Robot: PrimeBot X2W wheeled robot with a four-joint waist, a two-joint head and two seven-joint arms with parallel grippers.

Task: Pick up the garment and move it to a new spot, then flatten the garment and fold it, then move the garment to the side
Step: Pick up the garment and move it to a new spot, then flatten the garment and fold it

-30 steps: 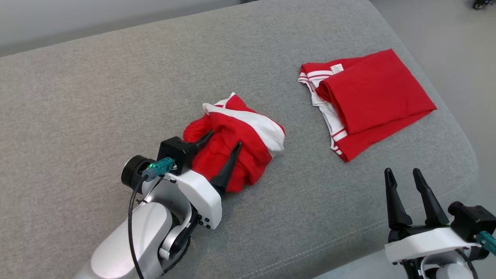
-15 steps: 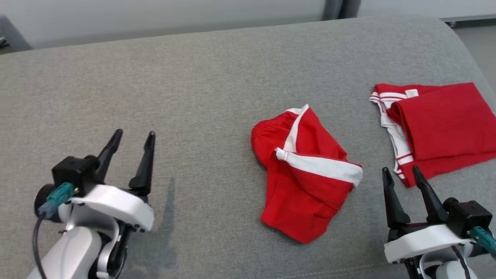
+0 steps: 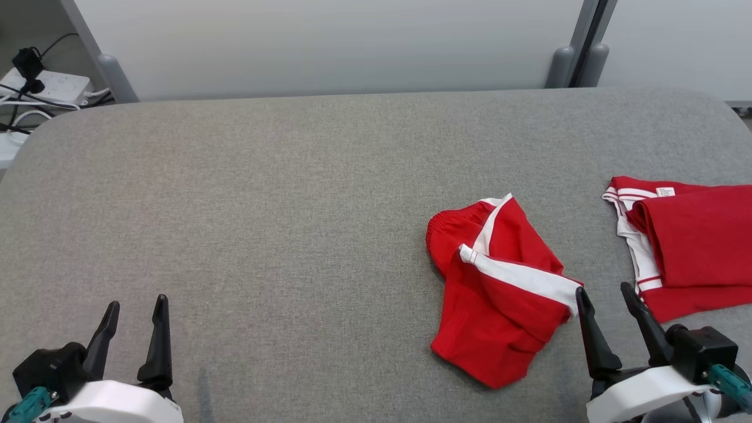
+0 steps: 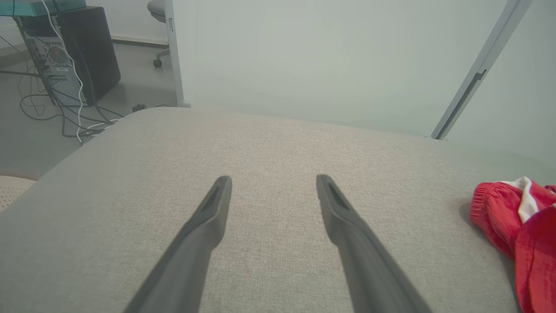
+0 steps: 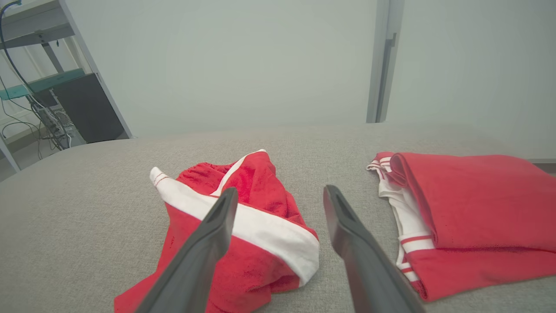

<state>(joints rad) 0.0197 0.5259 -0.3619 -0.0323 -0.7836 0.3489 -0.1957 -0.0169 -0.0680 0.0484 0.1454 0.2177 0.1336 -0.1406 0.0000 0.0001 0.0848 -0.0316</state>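
Observation:
The garment (image 3: 499,288), red with a broad white stripe, lies crumpled on the grey padded surface (image 3: 264,205), right of centre. My right gripper (image 3: 604,289) stands open just to its right, the near fingertip at the white stripe's end, nothing between the fingers. In the right wrist view the garment (image 5: 256,182) sits ahead and left of the open right gripper (image 5: 280,189). My left gripper (image 3: 137,302) is open and empty at the lower left, far from the cloth. The left wrist view has the open left gripper (image 4: 273,178) over bare surface and the garment (image 4: 517,213) at its right edge.
A second red garment (image 3: 687,247) lies folded at the right edge, also the folded garment (image 5: 469,200) in the right wrist view. A pale partition wall (image 3: 329,47) stands behind the surface. A power strip with cables (image 3: 35,88) lies beyond the far left corner.
My left gripper has let go of the crumpled garment and drawn back to the lower left. The head view has swung, so the whole picture has shifted.

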